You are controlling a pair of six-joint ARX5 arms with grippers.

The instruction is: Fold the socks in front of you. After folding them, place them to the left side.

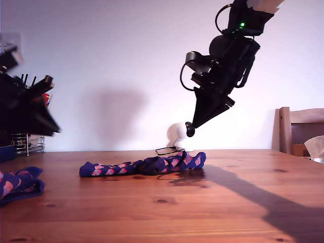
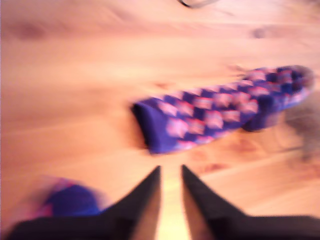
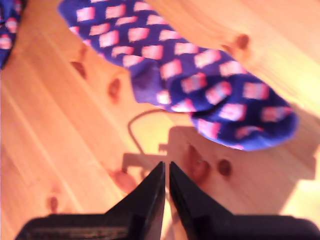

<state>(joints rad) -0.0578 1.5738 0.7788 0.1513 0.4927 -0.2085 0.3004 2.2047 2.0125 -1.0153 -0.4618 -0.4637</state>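
Observation:
One of the socks (image 1: pixel 144 166), navy with pink blocks, lies stretched out flat on the wooden table (image 1: pixel 167 212). It also shows as the long sock (image 2: pixel 215 117) and as the sock toe end (image 3: pixel 200 75). Another of the socks (image 1: pixel 17 185) lies bunched at the exterior view's left, seen too as a blurred sock (image 2: pixel 72 200). My first gripper (image 2: pixel 171 169) holds nothing; its jaws stand a narrow gap apart. Its arm is the blurred black one, first gripper (image 1: pixel 48 124), above the bunched sock. My second gripper (image 3: pixel 166 164) is shut and empty. This second gripper (image 1: pixel 190 129) hangs above the long sock's end toward the exterior view's right.
A black cable (image 1: pixel 167 150) and a white round object (image 1: pixel 177 135) lie behind the long sock. A wire rack (image 1: pixel 28 143) stands at the exterior view's far left. At that view's right edge are a wooden chair (image 1: pixel 298 129) and crumpled paper (image 1: pixel 316 145).

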